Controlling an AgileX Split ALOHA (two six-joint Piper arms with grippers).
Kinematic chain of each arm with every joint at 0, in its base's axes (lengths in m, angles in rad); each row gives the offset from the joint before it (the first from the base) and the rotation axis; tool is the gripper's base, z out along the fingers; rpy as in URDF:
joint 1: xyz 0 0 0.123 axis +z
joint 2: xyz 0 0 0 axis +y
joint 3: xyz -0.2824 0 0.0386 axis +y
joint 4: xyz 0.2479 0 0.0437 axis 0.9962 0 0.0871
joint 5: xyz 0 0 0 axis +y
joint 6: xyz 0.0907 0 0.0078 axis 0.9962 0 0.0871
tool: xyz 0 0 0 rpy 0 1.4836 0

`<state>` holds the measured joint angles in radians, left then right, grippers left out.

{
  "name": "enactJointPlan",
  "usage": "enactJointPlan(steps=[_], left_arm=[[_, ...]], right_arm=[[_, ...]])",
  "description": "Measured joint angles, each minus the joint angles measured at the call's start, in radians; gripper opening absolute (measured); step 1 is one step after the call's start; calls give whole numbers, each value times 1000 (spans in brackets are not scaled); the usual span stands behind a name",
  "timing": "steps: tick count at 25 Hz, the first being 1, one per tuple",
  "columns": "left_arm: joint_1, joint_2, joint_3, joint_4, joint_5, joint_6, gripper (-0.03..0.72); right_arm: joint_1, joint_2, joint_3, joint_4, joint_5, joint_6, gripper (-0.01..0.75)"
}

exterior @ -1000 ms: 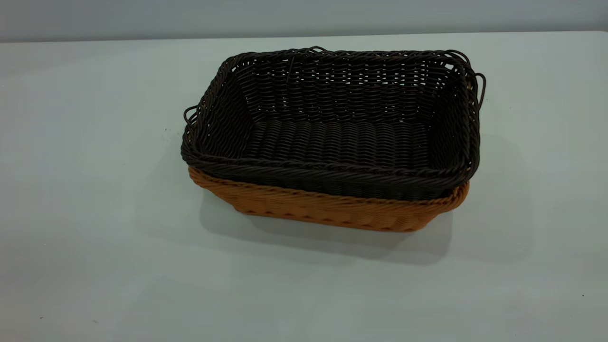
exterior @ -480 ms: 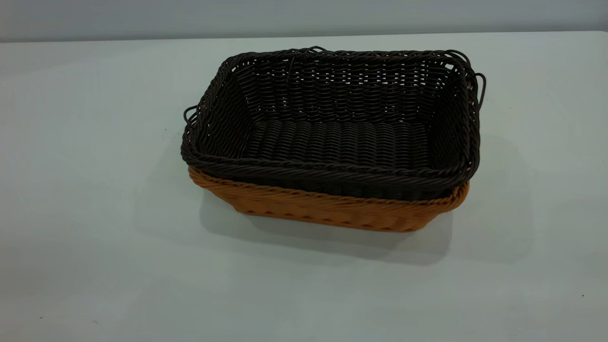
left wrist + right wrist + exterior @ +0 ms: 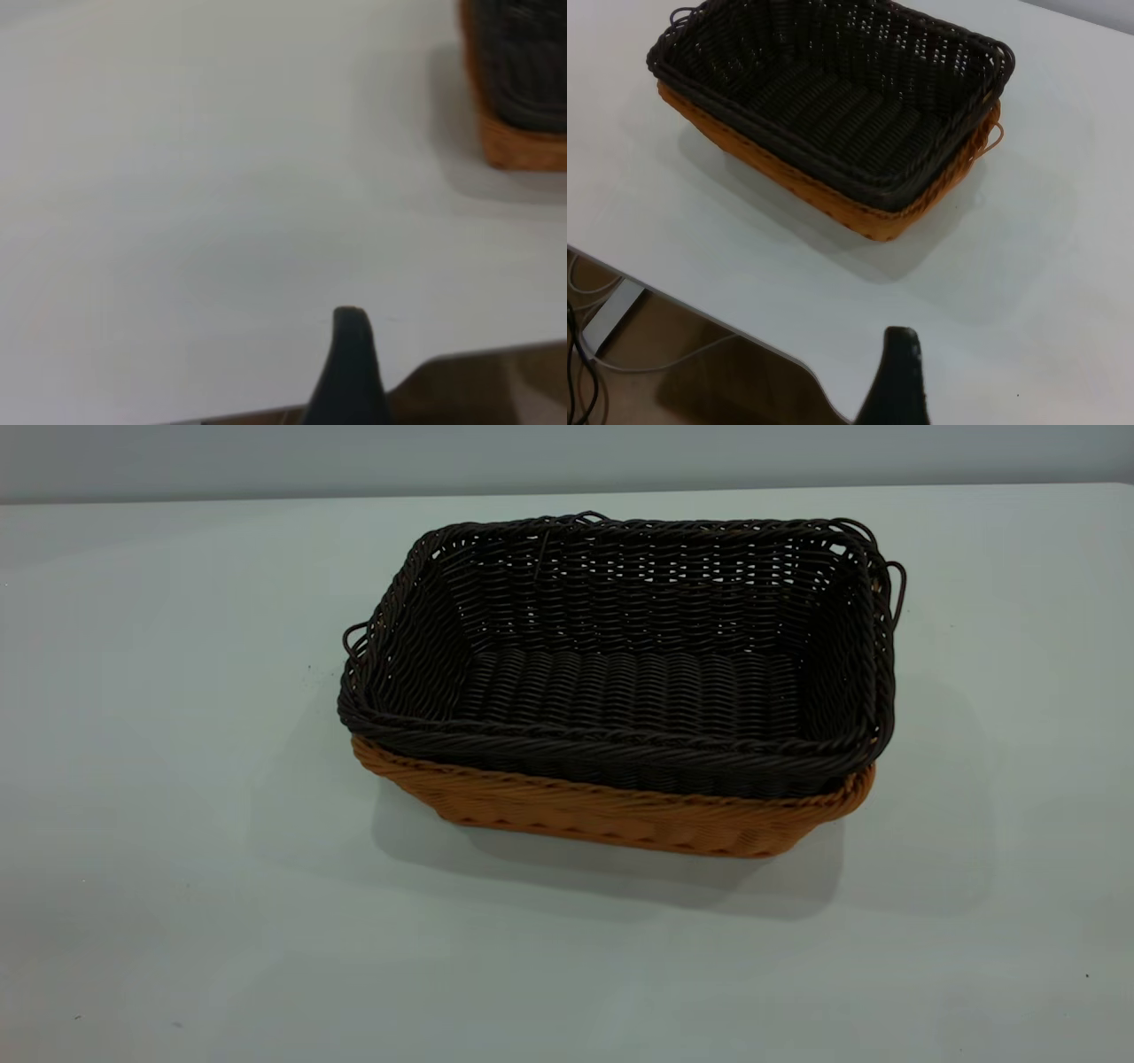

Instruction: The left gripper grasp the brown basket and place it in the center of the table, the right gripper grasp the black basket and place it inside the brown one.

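The black basket point(image 3: 620, 682) sits nested inside the brown basket point(image 3: 620, 819) near the middle of the table point(image 3: 159, 824), both upright. Only the brown basket's front wall and rim show under the dark one. Neither gripper shows in the exterior view. My left gripper point(image 3: 425, 398) hangs over the table's edge, well away from the baskets, with one dark fingertip point(image 3: 350, 354) in view and nothing against it. A corner of the baskets point(image 3: 518, 142) shows far off. My right gripper point(image 3: 966, 390) is also back at the table's edge, one fingertip point(image 3: 899, 372) showing, empty, with the nested baskets point(image 3: 833, 124) ahead of it.
The table's edge and brown floor point(image 3: 496, 390) lie under the left gripper. In the right wrist view, floor with cables point(image 3: 620, 354) lies beyond the table's edge. A pale wall point(image 3: 567, 456) runs behind the table.
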<state>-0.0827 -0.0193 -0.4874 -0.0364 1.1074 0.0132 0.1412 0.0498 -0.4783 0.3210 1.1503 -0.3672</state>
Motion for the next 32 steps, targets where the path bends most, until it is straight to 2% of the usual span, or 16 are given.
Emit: enactJointPlan(steps=[4,14,16,21,25,32], left_arm=[[30,0,0,0,0,-1,545],[30,0,0,0,0,-2,545],[30,0,0,0,0,-2,545],[30,0,0,0,0,-2,545],[30,0,0,0,0,-2,545],[30,0,0,0,0,-2,545]], right_arm=[[0,-1,0,0,0,0,573],[-3,-4,3,1,-1,-1,573],[-29,-17,3,3,-1,-1,573],[-160,-66,3,5,-1,-1,573],[-228,-66,3,-20,-2,32,573],[-244,-66,5,-227,-27,287,573]])
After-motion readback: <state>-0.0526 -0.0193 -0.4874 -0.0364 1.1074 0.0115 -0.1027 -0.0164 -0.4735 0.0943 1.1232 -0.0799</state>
